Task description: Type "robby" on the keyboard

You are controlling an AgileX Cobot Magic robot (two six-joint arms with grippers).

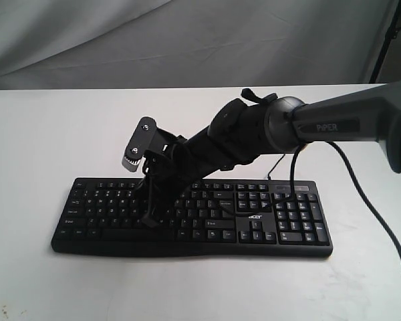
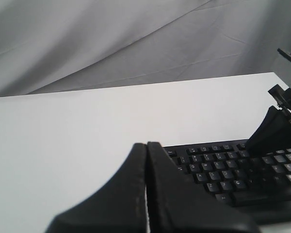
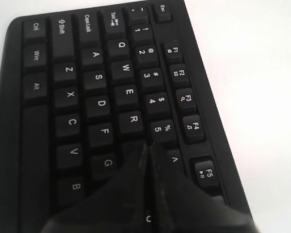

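The right gripper [image 3: 146, 153], fingers clenched on nothing, is pointing down at the keyboard [image 3: 87, 97], just beside its R key [image 3: 134, 119]. The keyboard is lying on the white table [image 1: 53, 134]. The first letter, "r", seems to be the step in hand, and it is calling for a small shift onto R, then a press. The left gripper [image 2: 146, 145], also clenched empty, is hanging off the keyboard's Esc end.

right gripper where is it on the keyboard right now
In the exterior view the right gripper reaches across to the left half of the keyboard, jaws shut. The right wrist view shows its tip beside the R key.
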